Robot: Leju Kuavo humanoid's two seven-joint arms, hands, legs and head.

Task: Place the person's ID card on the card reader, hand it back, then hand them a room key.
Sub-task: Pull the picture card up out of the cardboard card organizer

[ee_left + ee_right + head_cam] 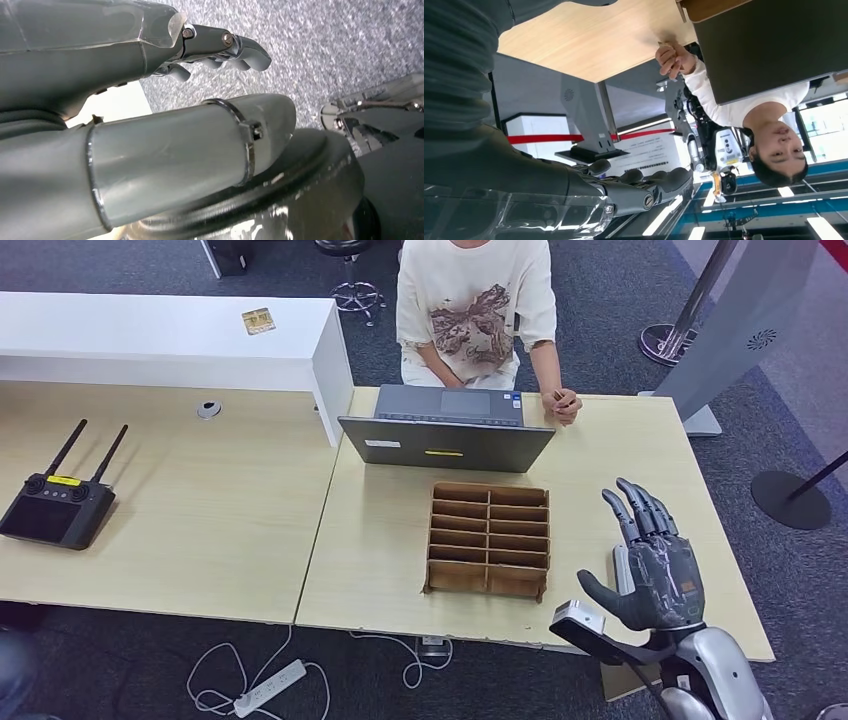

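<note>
Closest to the camera, the right robot hand (652, 565) rises over the near right corner of the desk (380, 540), palm turned inward, fingers (640, 508) straight and spread apart, thumb out to the side, nothing in it. The left robot hand (220, 47) hangs low beside the robot's body above grey carpet, fingers open and nearly straight and holding nothing that can be seen.

The move ahead turns on the person's hand (565, 402), which rests on the far edge of the desk just right of the laptop (447, 430). It lies straight ahead of the right robot hand and slightly to its left, well apart, with bare desk between them. The right wrist view shows that hand (672, 57) closed, possibly on something small (whether that is the ID card cannot be told). No card reader can be picked out with any certainty.

A wooden compartment tray (488, 539) sits just left of the right robot hand, presumably for room keys, though its slots look empty from above.

The right arm is plainly the nearer one; judging by its pose, it is ready to receive the card.
</note>
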